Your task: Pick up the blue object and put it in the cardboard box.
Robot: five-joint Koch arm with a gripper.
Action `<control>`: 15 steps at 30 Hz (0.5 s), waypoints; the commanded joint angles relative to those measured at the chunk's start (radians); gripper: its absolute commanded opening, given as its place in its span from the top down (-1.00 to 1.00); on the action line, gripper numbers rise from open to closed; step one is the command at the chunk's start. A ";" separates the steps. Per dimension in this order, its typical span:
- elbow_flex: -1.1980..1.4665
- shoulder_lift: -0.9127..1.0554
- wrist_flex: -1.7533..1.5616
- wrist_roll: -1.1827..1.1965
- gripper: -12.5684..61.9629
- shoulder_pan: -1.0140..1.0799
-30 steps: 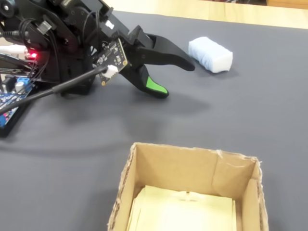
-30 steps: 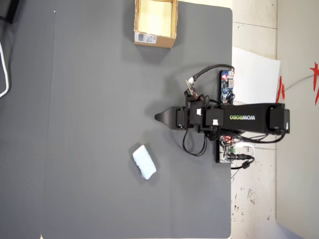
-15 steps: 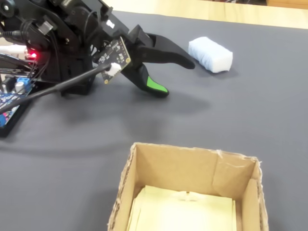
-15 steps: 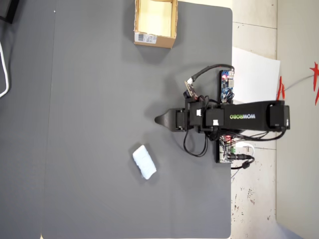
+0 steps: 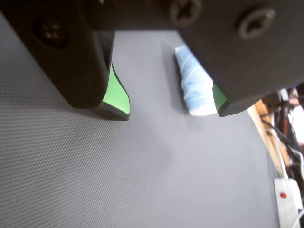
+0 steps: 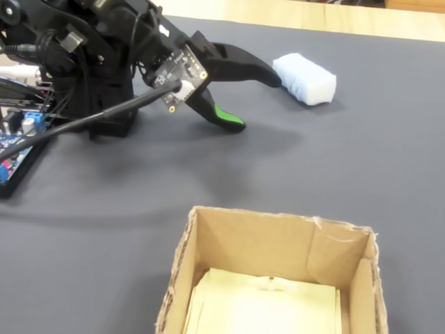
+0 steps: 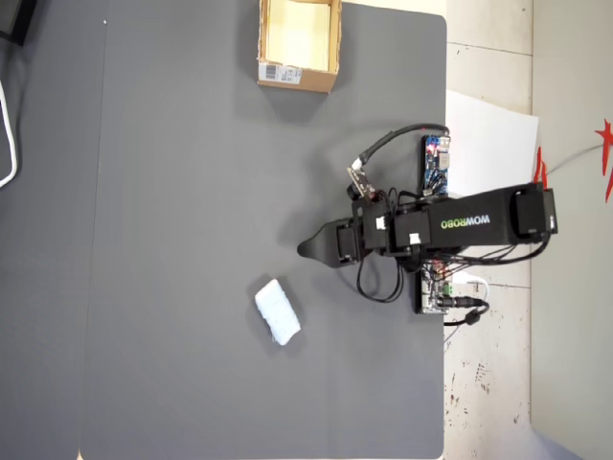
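Lighting, my feeds: even, bright, diffuse from above. Soft shadow under gripper (image 6: 256,103) on grey mat (image 6: 334,167). Wrist view: gripper housing close-up blurred, blue object (image 5: 194,85) slightly soft. Overhead view sharp, no glare. Fixed view mildly soft; cardboard box (image 6: 278,243) legible.

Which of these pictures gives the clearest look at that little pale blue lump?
The fixed view: the blue object lies whole and unobstructed on the mat, towards the far side. The overhead view shows it whole but small. In the wrist view the gripper partly hides it.
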 commanded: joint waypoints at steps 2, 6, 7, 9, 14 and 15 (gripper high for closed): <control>-0.020 0.089 0.043 0.064 -0.25 -0.038; -0.020 0.089 0.061 0.051 -0.25 -0.092; -0.020 0.089 0.074 0.049 -0.25 -0.104; -0.020 0.089 0.087 0.037 -0.25 -0.130; -0.011 0.089 0.089 0.005 -0.24 -0.193; -0.008 0.089 0.089 -0.011 -0.24 -0.210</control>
